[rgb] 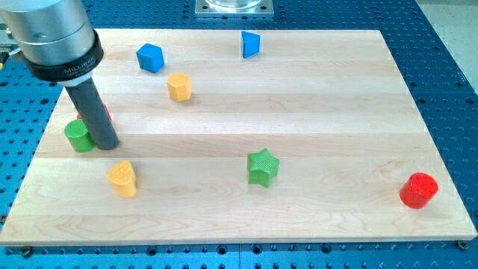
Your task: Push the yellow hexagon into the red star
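The yellow hexagon (179, 87) sits in the upper left part of the wooden board (314, 104). A red block (107, 114), mostly hidden behind my rod, shows only as a red sliver near the left edge; its shape cannot be made out. My tip (108, 145) rests on the board just below that sliver and right beside a green cylinder (78, 136). The hexagon lies up and to the right of my tip, well apart from it.
A yellow heart-like block (122, 178) lies below my tip. Two blue blocks (150, 57) (251, 44) sit near the top edge. A green star (262, 166) is at the lower middle. A red cylinder (418, 190) stands at the lower right corner.
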Robot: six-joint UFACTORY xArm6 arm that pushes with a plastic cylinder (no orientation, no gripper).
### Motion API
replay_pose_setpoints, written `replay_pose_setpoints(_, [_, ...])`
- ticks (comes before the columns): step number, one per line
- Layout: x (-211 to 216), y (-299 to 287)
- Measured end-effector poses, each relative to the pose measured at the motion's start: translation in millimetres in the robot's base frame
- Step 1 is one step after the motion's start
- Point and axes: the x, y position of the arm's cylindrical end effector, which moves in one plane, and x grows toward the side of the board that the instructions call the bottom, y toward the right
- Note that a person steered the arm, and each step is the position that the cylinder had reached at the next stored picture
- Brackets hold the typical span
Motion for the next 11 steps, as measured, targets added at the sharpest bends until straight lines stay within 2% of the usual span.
replay_pose_setpoints(1, [-43,-12])
replay_pose_setpoints(2, [-62,23])
replay_pose_setpoints(3, [-58,120])
replay_pose_setpoints(4, [-98,184])
replay_pose_setpoints(5, [-138,147])
replay_pose_setpoints(6, [-126,74])
replay_pose_setpoints(8, [-94,159])
replay_pose_setpoints(11, [-80,32])
